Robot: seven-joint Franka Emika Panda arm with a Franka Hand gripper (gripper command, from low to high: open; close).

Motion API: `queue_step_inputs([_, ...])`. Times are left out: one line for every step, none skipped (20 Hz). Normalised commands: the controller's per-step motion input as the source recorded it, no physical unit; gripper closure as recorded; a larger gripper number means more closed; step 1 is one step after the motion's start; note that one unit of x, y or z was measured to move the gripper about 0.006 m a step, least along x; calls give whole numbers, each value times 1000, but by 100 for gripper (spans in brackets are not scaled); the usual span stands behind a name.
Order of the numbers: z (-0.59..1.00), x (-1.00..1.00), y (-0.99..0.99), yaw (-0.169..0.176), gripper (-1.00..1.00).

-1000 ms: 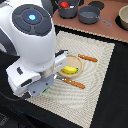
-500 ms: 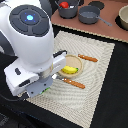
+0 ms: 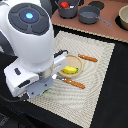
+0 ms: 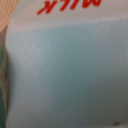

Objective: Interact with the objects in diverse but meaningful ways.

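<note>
One carton, the pale blue-white milk carton (image 4: 65, 70), fills the wrist view almost entirely, with red lettering reading "MILK" at one edge and a green mark at another. It is judged to be a light, hollow toy item with flat, fairly stiff and smooth walls; a hold across two opposite flat faces, near mid-height, is advised, since an off-centre pinch could cause it to tip or slip. In the exterior view the carton is hidden beneath the arm's white wrist housing, low over the near corner of the striped placemat (image 3: 100, 75), where only a trace of green shows. The gripper fingers are concealed in both views, so whether they are parted or closed on the carton cannot be told. Just beside the arm, a yellow banana (image 3: 71, 70) lies in a shallow plate (image 3: 76, 61), flanked by a wooden-handled knife (image 3: 74, 83) and a wooden-handled fork (image 3: 88, 58); these are close enough to be struck during any sideways motion. Well apart, on the wooden counter, stand a pot holding a red tomato (image 3: 64, 5) and a grey pan (image 3: 90, 14).
</note>
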Motion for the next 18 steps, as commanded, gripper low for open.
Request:
queue_step_inputs([726, 200, 677, 35, 100])
queue_step_inputs([503, 114, 680, 35, 100])
queue_step_inputs([337, 37, 677, 30, 100])
queue_step_inputs([183, 157, 840, 15, 100])
queue_step_inputs([111, 160, 926, 10, 100])
queue_step_inputs([86, 120, 951, 2, 100])
queue_step_inputs([86, 151, 971, 2, 100])
queue_step_inputs([140, 131, 980, 13, 100])
queue_step_inputs([180, 106, 989, 18, 100])
queue_step_inputs([214, 83, 989, 27, 100])
queue_step_inputs([234, 66, 1000, 23, 100])
queue_step_inputs([220, 66, 1000, 18, 100])
queue_step_inputs([209, 69, 1000, 19, 100])
queue_step_inputs([200, 69, 1000, 21, 100])
queue_step_inputs([186, 74, 1000, 18, 100])
queue_step_inputs([154, 57, 1000, 21, 100])
queue_step_inputs([111, 29, 991, 35, 100])
queue_step_inputs([11, 0, 926, 61, 100])
